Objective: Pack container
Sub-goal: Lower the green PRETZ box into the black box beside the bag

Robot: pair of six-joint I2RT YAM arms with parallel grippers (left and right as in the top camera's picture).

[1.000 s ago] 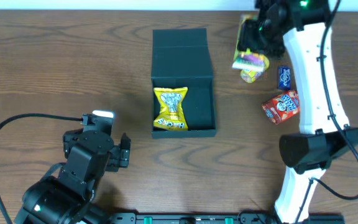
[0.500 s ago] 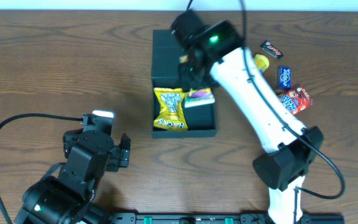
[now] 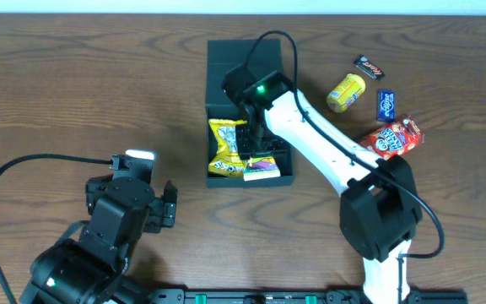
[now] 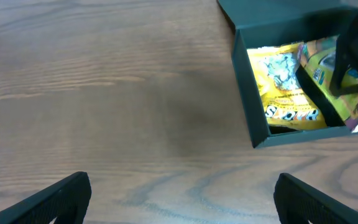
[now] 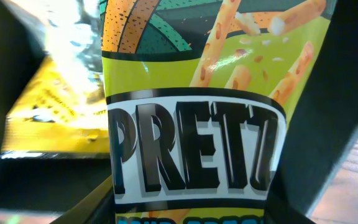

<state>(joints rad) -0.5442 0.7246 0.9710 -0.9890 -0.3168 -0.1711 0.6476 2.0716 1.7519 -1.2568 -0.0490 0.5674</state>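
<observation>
- The left gripper (image 4: 182, 205) is found nearest the robot's side, low over the bare counter (image 3: 74, 84). Its fingers (image 4: 61, 193) are spread wide and nothing is held between them.
- The container (image 3: 251, 180) is located at mid-counter, just beyond and to the right of the left gripper. It stands open.
- A pretzel-stick box (image 3: 261, 170) is seen inside the container at its near right corner. It is gripped between the fingers of the right gripper (image 3: 256, 152), which is lowered into the container from above.
- A yellow packet (image 3: 229, 145) is lying flat in the left half of the container, just beside the pretzel-stick box.
- A red packet (image 3: 391, 138) is noted on the counter, well right of the container.
- Beyond it, a blue packet (image 3: 385, 105), a yellow tub (image 3: 347, 91) and a dark bar (image 3: 367, 65) are recorded, each apart from the container.
- The lid (image 3: 247, 59) is folded back flat on the far side.
</observation>
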